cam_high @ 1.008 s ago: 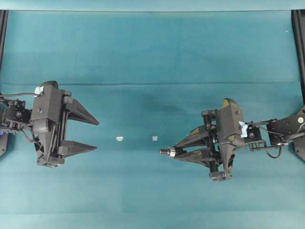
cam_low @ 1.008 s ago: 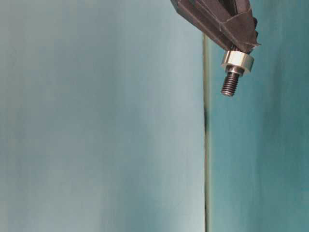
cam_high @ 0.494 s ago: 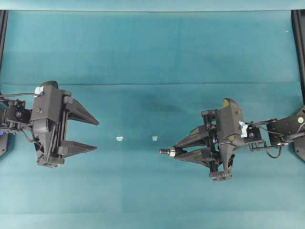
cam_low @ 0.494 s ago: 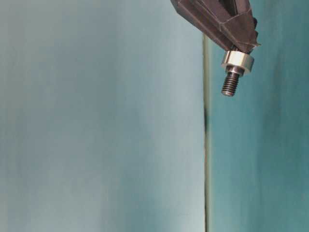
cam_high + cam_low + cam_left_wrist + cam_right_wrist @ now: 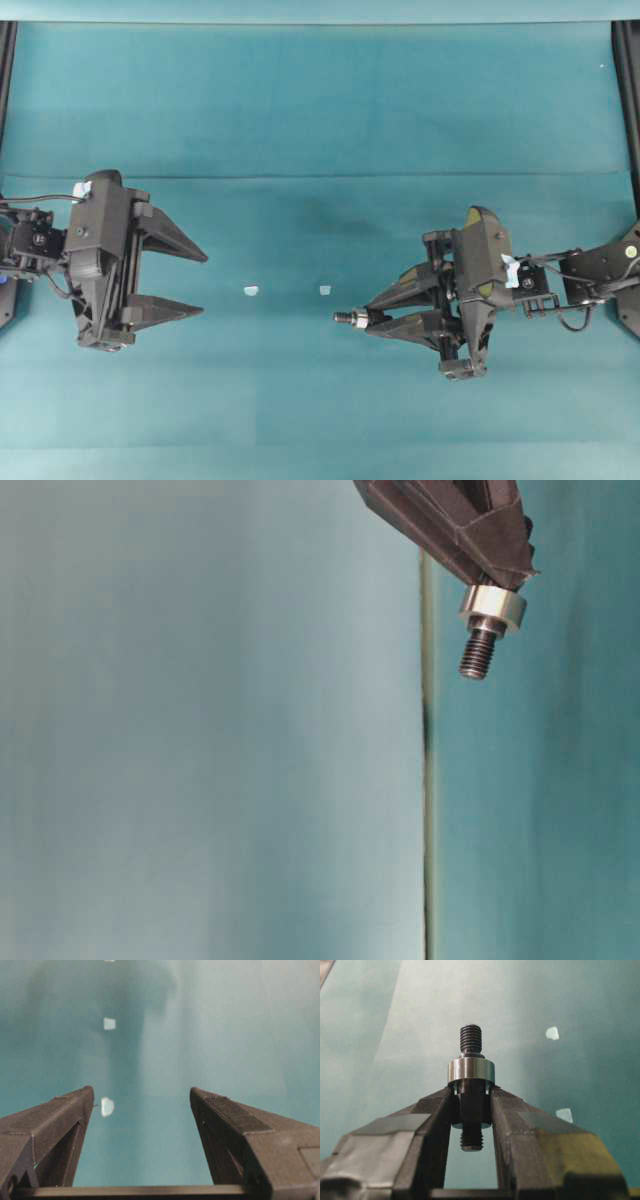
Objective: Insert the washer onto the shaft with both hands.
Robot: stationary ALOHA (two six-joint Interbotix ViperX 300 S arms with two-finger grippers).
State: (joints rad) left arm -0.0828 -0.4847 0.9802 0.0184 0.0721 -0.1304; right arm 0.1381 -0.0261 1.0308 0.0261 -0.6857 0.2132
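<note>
My right gripper (image 5: 368,319) is shut on the shaft (image 5: 471,1105), a short dark rod with threaded ends, held at its thick middle and pointing left over the cloth. The washer (image 5: 470,1070), a silvery ring, sits around the shaft just beyond the fingertips; it also shows as a shiny ring (image 5: 492,605) above the threaded tip (image 5: 476,654) in the table-level view. In the overhead view shaft and washer (image 5: 351,318) poke out of the fingertips. My left gripper (image 5: 203,284) stands open at the left, its fingers (image 5: 65,1110) wide apart with nothing between them.
Two small pale tape scraps (image 5: 251,291) (image 5: 324,290) lie on the teal cloth (image 5: 320,110) between the grippers. The nearer scrap (image 5: 107,1106) shows beside my left gripper's left finger. Black frame posts (image 5: 628,90) stand at both side edges.
</note>
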